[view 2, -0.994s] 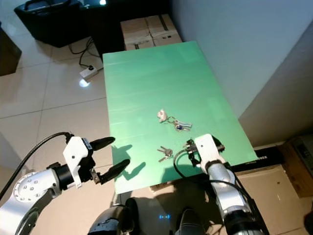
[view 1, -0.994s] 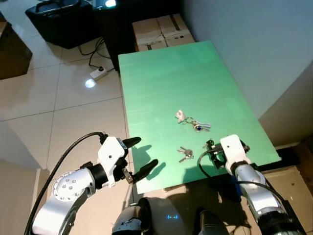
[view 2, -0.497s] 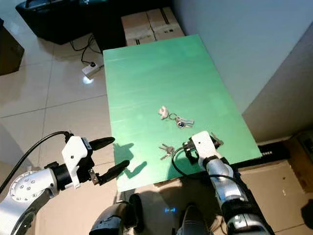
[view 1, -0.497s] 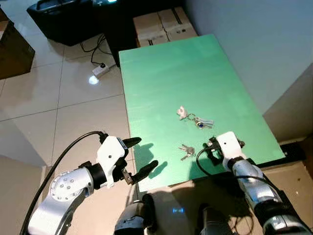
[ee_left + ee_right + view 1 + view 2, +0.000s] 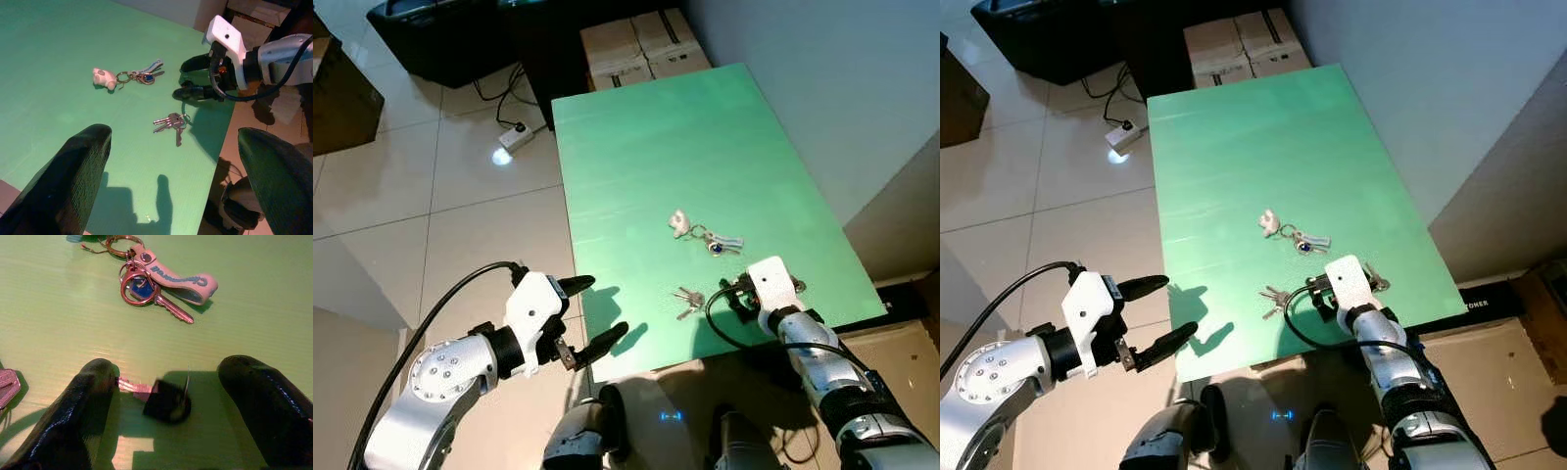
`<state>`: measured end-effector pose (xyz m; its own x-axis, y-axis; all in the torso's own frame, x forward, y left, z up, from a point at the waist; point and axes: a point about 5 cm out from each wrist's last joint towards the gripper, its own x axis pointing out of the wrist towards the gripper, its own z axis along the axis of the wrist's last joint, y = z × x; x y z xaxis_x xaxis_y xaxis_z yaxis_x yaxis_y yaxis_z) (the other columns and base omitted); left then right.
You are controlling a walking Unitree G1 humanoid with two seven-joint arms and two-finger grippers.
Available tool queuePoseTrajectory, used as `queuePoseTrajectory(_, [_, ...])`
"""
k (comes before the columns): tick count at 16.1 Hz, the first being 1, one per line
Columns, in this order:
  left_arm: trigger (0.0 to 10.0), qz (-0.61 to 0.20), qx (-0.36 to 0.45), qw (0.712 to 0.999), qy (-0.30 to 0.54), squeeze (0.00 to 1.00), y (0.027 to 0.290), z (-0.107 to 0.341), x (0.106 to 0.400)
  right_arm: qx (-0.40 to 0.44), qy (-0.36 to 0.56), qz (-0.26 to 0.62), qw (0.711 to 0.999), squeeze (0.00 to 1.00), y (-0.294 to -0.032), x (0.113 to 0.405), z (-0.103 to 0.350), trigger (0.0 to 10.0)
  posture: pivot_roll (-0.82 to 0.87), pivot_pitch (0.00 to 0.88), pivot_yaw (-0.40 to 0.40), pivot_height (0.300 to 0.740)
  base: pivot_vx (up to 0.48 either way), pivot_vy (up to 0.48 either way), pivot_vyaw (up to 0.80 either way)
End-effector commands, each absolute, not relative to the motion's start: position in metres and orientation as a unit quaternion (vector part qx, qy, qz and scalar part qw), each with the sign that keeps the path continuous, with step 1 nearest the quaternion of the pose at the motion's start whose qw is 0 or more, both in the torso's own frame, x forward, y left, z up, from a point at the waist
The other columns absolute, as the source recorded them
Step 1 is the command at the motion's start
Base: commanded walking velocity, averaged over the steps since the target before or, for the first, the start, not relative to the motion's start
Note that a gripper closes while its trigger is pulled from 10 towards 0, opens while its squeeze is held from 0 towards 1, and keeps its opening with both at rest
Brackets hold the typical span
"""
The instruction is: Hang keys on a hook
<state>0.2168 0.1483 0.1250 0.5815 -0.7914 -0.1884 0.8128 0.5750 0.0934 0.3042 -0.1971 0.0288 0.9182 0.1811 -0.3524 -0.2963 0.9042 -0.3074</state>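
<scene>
Keys: 3 sets lie flat on the green table [image 5: 636, 137]. A black-headed key [image 5: 164, 399] on a thin wire ring sits between the fingers of the right gripper [image 5: 166, 416]; a bunch of plain keys [image 5: 685, 303] lies just beside that gripper toward the robot's left; a key ring with a pale figurine and pink strap [image 5: 703, 235] lies near, farther up the table. No hook can be made out.

Handling, judged: metal, light, stiff, slick on the smooth top; loose blades will swing and rattle once lifted. Flat blades give little to pinch. Best hold is the thick black head, leaving the ring free to slip over a hook.

Right gripper low over the table's near right corner, fingers spread apart, straddling the black-headed key, one tip at its blade, not clamped. Left gripper [image 5: 590, 313] off the table's near left edge, fingers parted, holding nothing.
</scene>
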Motion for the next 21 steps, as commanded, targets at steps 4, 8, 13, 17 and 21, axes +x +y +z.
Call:
queuePoseTrajectory(4, [10.0,-0.451,0.09,0.885,0.068,0.0,0.151,0.127,0.213,-0.176,0.177,0.139,0.958,0.0,-0.194,0.298,0.019,4.9,0.1,0.302,0.149,0.74,0.0,0.0,0.0])
queuePoseTrajectory(8, [10.0,-0.45,0.091,0.886,0.066,0.0,0.15,0.127,0.213,-0.18,0.159,0.135,0.961,0.0,-0.194,0.301,0.024,10.0,0.09,0.302,0.148,0.74,0.0,0.0,0.0])
queuePoseTrajectory(13, [10.0,-0.448,0.09,0.887,0.064,0.0,0.15,0.127,0.215,-0.174,0.073,0.146,0.971,0.0,-0.189,0.305,0.05,10.0,0.09,0.297,0.14,0.74,0.0,0.0,0.0])
queuePoseTrajectory(17, [10.0,-0.444,0.091,0.89,0.06,0.0,0.15,0.129,0.218,-0.18,0.057,0.208,0.96,0.0,-0.16,0.278,0.049,10.0,0.09,0.292,0.132,0.74,0.0,0.0,0.0])
queuePoseTrajectory(21, [10.0,-0.443,0.088,0.89,0.057,0.0,0.149,0.13,0.217,-0.177,0.09,0.227,0.954,0.0,-0.147,0.248,0.043,10.0,0.08,0.291,0.123,0.74,0.0,0.0,0.0])
